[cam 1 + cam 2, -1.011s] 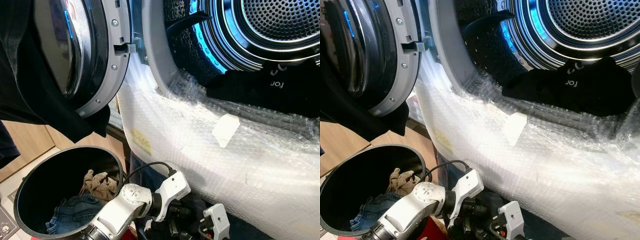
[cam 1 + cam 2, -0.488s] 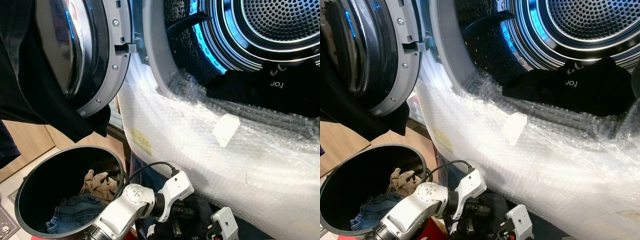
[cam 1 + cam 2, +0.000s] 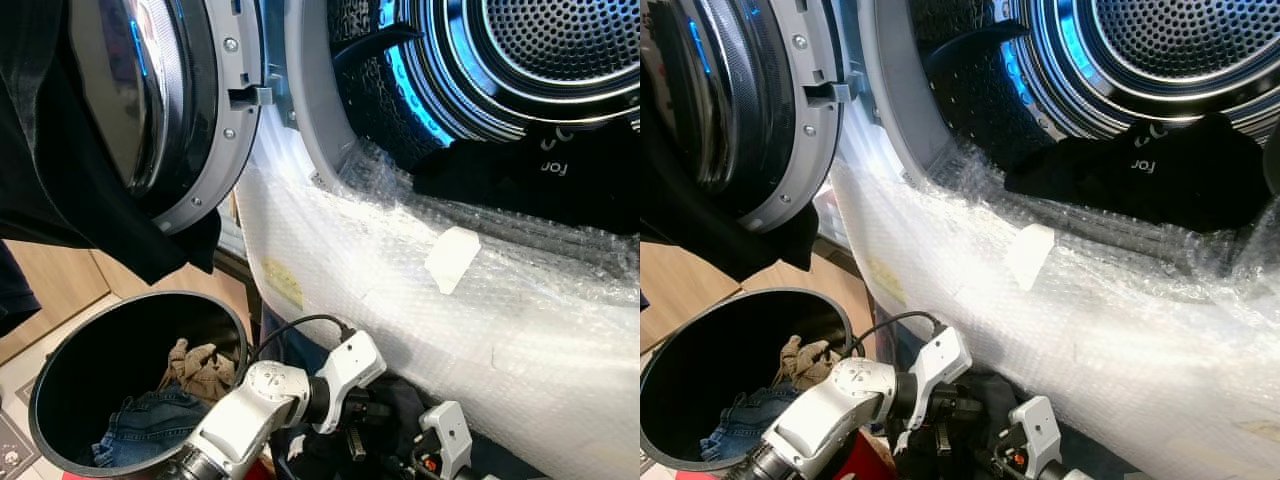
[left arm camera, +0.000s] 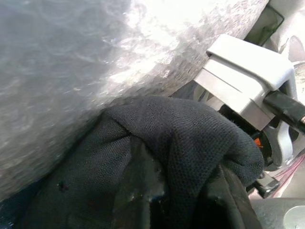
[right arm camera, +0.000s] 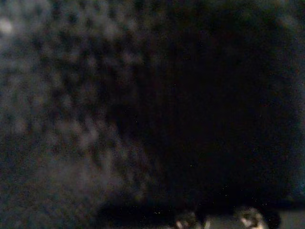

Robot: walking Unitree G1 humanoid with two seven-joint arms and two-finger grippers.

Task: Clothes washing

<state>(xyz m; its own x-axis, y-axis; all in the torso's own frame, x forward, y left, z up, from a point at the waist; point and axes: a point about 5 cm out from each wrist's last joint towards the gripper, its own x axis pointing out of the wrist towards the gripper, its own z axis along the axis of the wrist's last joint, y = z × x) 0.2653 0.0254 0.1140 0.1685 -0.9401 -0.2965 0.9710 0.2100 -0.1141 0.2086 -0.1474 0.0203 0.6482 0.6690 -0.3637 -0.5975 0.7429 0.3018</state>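
Observation:
The washing machine's drum (image 3: 560, 50) stands open and lit blue, with a black garment (image 3: 540, 180) lying in its mouth. Low in front of the machine, my left gripper (image 3: 365, 418) is buried in a dark garment (image 3: 400, 400). In the left wrist view this black mesh cloth (image 4: 181, 138) is bunched over and between the two fingers (image 4: 138, 195), which are shut on it. My right arm's white wrist (image 3: 445, 432) sits just beside it, under the machine's front. The right wrist view is dark and pressed close to fabric.
Bubble wrap (image 3: 400, 290) covers the machine's front below the opening. The round door (image 3: 170, 110) hangs open on the left, with a black cloth (image 3: 60, 190) draped over it. A black bucket (image 3: 45, 380) at lower left holds jeans (image 3: 150, 420) and a tan cloth (image 3: 200, 365).
My left wrist has lifted a little with the dark garment, and more of the cloth shows around the gripper. The right wrist has shifted slightly.

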